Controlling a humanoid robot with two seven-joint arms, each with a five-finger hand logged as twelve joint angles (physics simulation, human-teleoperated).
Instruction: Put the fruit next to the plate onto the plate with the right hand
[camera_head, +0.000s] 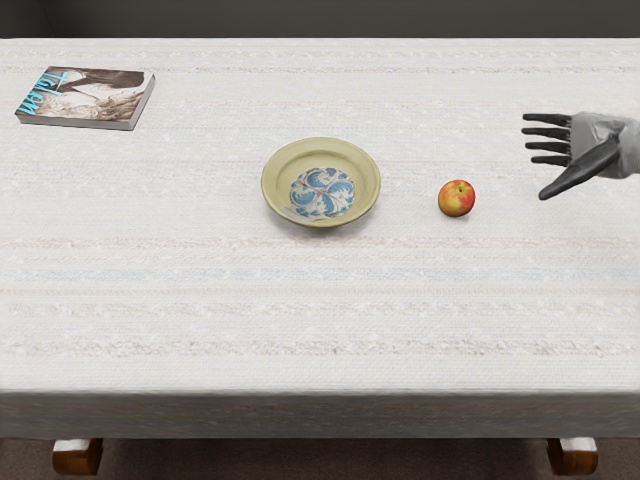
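A small red and yellow apple rests on the tablecloth, to the right of the plate. The plate is a shallow yellowish dish with a blue swirl pattern in its centre, and nothing lies on it. My right hand comes in from the right edge, to the right of the apple and slightly farther back, apart from it. Its dark fingers are spread toward the left and the thumb points down-left; it holds nothing. The left arm does not show.
A magazine lies at the far left corner of the table. A pale striped cloth covers the whole table, whose front edge runs along the lower part of the view.
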